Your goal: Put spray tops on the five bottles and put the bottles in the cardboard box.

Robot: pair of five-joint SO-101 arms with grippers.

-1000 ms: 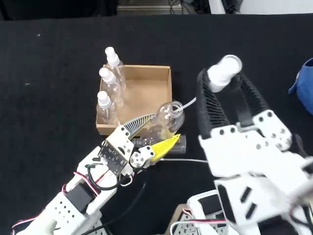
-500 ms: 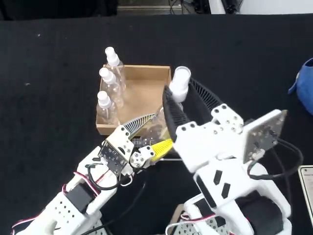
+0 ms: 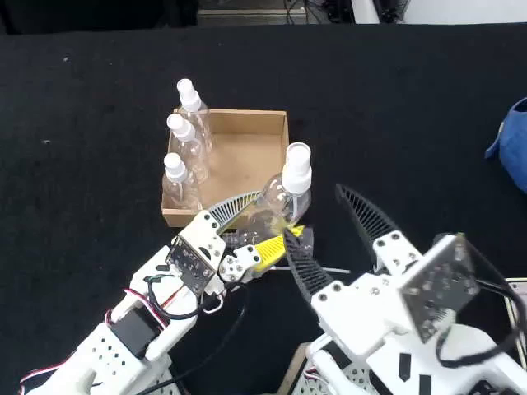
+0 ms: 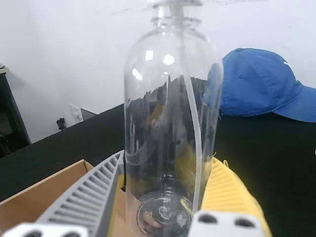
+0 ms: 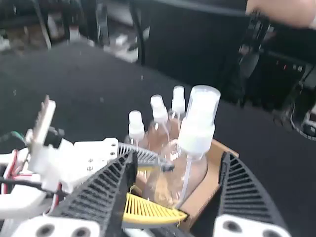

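Spray top point(image 3: 296, 169) placement is changed from the earlier frames. One second ago it was held high in the right pincer point(image 3: 313, 211), up and to the right of the bottle point(image 3: 278, 204), whose neck was bare. Half a second ago it was carried over the neck. It is now seated on the neck, with its dip tube seen running down inside the bottle point(image 4: 170, 98) in the left wrist view. How tightly it is fitted cannot be determined.

The right pincer has been drawn back toward its arm's base. Its two black fingers point(image 3: 362, 218) are spread wide and are clear of the spray top point(image 5: 197, 123) on both sides (nothing is held).

The left pincer point(image 3: 277, 214) is unchanged in place and is closed on the bottle body, with the grey finger on one side and the yellow finger on the other. The bottle is held tilted at the near right corner of the cardboard box point(image 3: 247, 115).

Three capped bottles point(image 3: 183, 136) are stood in a row along the left wall of the box. A blue cap point(image 3: 515, 140) is seen at the right edge of the black counter point(image 3: 412, 99).
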